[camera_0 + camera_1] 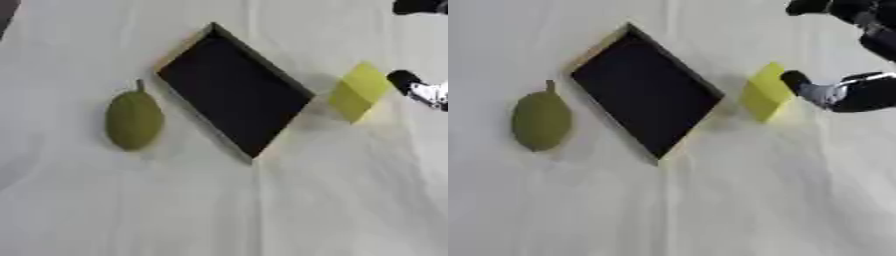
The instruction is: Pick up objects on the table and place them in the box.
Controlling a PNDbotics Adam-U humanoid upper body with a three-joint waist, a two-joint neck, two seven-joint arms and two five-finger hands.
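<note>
Your right hand (833, 92) reaches in from the right edge, one dark fingertip near the yellow block (766, 93); whether its fingers are curled or straight, you cannot tell. The block sits just beside the right edge of the dark box (642, 90), which lies askew. A green fruit (539, 119) rests left of the box on the white tablecloth (710, 210), with bare cloth toward you.

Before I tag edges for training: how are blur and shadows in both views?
Left eye view: everything soft; box interior plain black; faint shadow beside the green fruit. Right eye view: equally soft; right hand no blurrier than the rest.
</note>
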